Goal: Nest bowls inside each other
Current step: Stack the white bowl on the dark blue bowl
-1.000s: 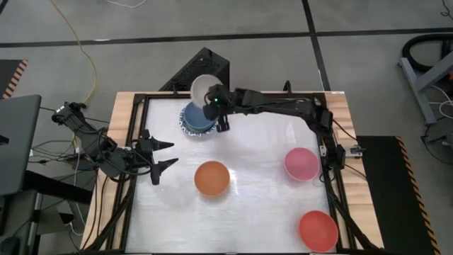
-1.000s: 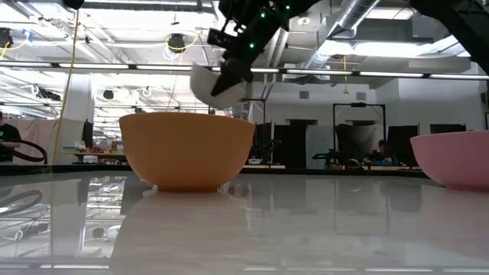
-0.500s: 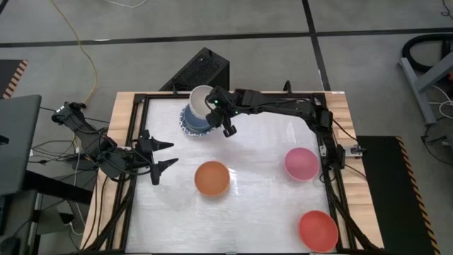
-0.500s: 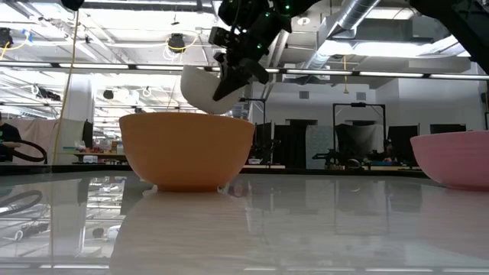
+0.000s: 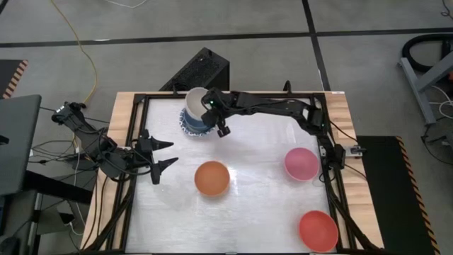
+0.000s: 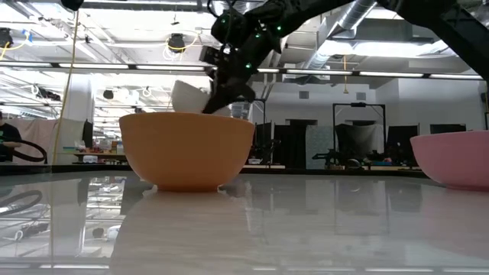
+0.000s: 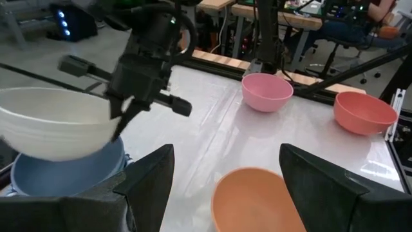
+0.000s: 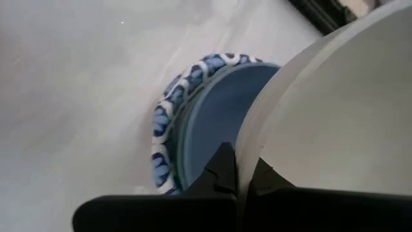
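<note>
My right gripper (image 5: 211, 108) is shut on a cream bowl (image 5: 195, 99) at the table's far left. It holds the bowl tilted over a plain blue bowl (image 7: 64, 175). The blue bowl is nested in a white bowl with a blue patterned rim (image 8: 162, 132), which stands on the table. Whether the cream bowl touches the blue one, I cannot tell. An orange bowl (image 5: 211, 178), a pink bowl (image 5: 301, 163) and a red bowl (image 5: 318, 230) stand apart on the table. My left gripper (image 5: 167, 154) waits open at the left edge. My right gripper pinches the cream bowl's rim (image 8: 243, 162) on the side toward the table's right, one finger (image 8: 222, 169) on each side of the wall. The fingers slant down from the right. The bowl (image 7: 55, 125) hangs tilted, with its bottom just over the blue bowl's opening.
A black frame (image 5: 233, 94) runs round the white table top. A dark box (image 5: 202, 69) stands just beyond the far edge, behind the stack. Free table surface lies between the stack, the orange bowl and the pink bowl.
My right gripper has sunk and gone a little toward the table's near side with the cream bowl, and its wrist has rolled. The bowl has come down from well above the stack to just over the blue bowl. The gripper has stayed shut on the rim.
</note>
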### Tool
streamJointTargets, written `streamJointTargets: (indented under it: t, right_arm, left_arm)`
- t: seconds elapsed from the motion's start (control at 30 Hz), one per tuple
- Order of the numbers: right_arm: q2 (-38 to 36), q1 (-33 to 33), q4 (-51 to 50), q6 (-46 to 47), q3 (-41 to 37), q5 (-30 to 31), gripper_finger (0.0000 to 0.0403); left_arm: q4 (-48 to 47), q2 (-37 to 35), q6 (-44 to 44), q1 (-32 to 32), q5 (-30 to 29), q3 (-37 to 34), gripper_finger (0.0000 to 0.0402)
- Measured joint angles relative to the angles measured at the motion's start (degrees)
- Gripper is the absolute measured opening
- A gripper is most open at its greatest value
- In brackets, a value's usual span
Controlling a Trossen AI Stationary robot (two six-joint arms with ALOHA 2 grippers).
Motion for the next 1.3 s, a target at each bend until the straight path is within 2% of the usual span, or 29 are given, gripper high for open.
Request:
streamJointTargets:
  t: [0.8,1.0,1.3]
  right_arm:
    - [3.96,-0.7,0.69,4.25,-0.11,0.31,0.0008]
    - [3.89,-0.62,2.06,10.01,-0.11,0.55,0.005]
    - [3.57,-0.49,2.19,12.57,-0.11,0.85,0.0113]
  left_arm:
    - [0.03,0.03,-0.59,0.02,0.04,0.0,0.027]
    - [0.01,0.03,-0.59,0.01,0.04,0.0,0.027]
    - [0.01,0.03,-1.13,0.01,0.06,0.0,0.027]
